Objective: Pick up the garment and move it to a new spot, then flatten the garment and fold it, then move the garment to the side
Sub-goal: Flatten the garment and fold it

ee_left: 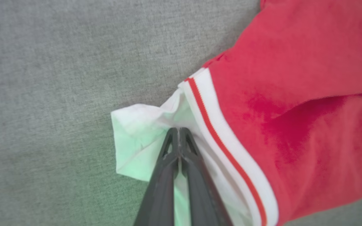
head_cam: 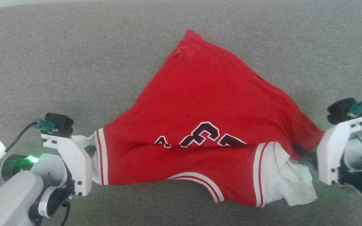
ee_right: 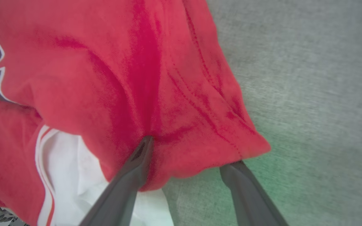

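The garment (head_cam: pixel 200 103) was seen folded once mid-frame on the grey surface (head_cam: pixel 42 62). Its white corner was clenched by the left pincer (ee_left: pixel 178 131); the right pincer (ee_right: pixel 189 151) was spread, not gripping the red edge. Folding was judged in hand; next, the right pincer should be closed.
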`<state>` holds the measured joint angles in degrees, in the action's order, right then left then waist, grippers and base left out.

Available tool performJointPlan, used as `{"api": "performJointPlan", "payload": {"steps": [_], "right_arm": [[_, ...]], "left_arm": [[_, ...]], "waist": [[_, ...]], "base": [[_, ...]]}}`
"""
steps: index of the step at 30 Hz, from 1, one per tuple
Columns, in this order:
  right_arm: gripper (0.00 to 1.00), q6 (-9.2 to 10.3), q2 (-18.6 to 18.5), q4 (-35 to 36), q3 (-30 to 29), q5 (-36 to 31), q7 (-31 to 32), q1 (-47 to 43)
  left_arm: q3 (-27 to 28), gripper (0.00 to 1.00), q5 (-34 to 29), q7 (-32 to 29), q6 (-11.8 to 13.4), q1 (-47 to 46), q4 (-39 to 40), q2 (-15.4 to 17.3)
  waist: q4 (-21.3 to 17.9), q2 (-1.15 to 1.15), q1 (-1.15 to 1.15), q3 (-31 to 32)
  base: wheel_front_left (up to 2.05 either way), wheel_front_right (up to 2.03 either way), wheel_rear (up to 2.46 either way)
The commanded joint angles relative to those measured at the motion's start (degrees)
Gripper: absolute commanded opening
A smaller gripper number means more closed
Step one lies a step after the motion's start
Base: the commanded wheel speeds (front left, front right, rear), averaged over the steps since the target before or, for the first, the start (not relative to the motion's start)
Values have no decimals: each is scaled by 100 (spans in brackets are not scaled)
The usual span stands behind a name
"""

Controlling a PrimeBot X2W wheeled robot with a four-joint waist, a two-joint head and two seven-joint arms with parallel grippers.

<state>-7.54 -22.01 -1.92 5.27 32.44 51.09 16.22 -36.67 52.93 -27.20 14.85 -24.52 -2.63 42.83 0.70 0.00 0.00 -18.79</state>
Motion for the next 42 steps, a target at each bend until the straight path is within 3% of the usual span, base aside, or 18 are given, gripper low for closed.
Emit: {"api": "performJointPlan", "payload": {"steps": [1, 13, 18, 27, 42], "right_arm": [[100, 8, -37, 108, -83, -60, 40, -108], [100, 4, 103, 1886, -606, -277, 631, -105], [100, 5, 13, 2035, -404, -375, 454, 381], [100, 5, -150, 1017, 365, -340, -77, 1706], [100, 5, -370, -2348, 2280, 36, -782, 4253]], "left_arm": [[-5, 0, 17, 9, 16, 98, 8, 15], [-20, 0, 53, 42, 87, 221, 125, 51], [-63, 0, 8, 49, 48, 98, 150, -44], [-175, 0, -58, 89, -66, -100, 40, -288], [-592, 0, -242, 220, -591, -823, -574, -1094]], "waist": [[-12, 0, 0, 31], [21, 0, 0, 183], [168, 0, 0, 111], [573, 0, 0, -103], [1684, 0, 0, -713]], "base": [[0, 0, 0], [0, 0, 0], [0, 0, 0], [0, 0, 0], [0, 0, 0]]}}
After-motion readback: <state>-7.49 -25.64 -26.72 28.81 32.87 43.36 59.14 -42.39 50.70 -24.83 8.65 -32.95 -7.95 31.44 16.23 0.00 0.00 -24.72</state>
